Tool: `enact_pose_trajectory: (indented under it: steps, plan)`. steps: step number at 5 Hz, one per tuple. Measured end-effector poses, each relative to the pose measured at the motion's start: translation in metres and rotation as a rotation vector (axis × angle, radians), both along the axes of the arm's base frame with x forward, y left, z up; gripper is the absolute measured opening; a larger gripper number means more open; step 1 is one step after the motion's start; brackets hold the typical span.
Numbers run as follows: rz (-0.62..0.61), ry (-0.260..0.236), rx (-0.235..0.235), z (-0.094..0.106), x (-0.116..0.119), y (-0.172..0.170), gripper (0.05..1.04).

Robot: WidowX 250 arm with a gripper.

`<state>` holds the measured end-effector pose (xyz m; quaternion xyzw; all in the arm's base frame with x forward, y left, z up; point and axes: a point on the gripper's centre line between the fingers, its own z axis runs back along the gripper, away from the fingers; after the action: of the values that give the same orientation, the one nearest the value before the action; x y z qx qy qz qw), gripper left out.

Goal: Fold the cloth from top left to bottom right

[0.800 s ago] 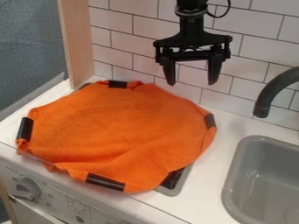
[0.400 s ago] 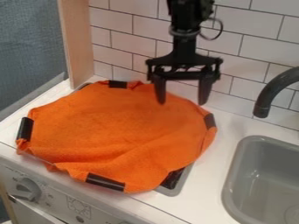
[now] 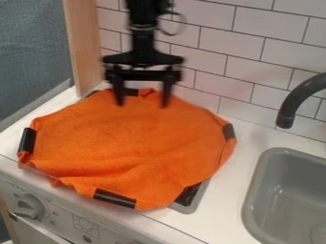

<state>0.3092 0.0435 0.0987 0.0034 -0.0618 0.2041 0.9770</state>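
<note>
A white tiled wall [image 3: 255,57] rose behind the white surface [image 3: 245,138] of a toy kitchen. A round-looking orange cloth [image 3: 127,138] lay spread and unfolded across the left part of the surface, from near its back left corner to its front edge, lightly wrinkled towards the front. It covered most of a dark stove top [image 3: 191,196], whose corner poked out at the cloth's front right. A grey sink [image 3: 256,190] was set into the surface on the right, with a black faucet [image 3: 298,97] behind it. The black gripper [image 3: 142,105] hung from the top edge of the view, fingers parted and holding nothing. It had just swung left and come lower, from beside the wall to over the cloth's back part, while the cloth had not shifted. That brought it near the likely starting side of the fold, though the cloth had still to be gripped and drawn towards the front right. Four black patches marked the cloth's rim; the back one [image 3: 131,92] sat just by the gripper.
</note>
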Motion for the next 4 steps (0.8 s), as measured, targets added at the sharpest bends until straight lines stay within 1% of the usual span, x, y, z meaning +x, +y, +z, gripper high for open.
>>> enact_pose_trajectory:
  steps: [1, 2, 3, 4]
  plan:
    - [-0.117, -0.005, 0.047, 0.0, -0.003, 0.034, 0.999]
    - [-0.317, -0.027, 0.049, 0.001, 0.004, 0.067, 0.999]
    - [-0.524, -0.016, 0.076, -0.003, 0.017, 0.078, 0.999]
    - [-0.623, -0.015, 0.118, -0.007, 0.034, 0.088, 0.999]
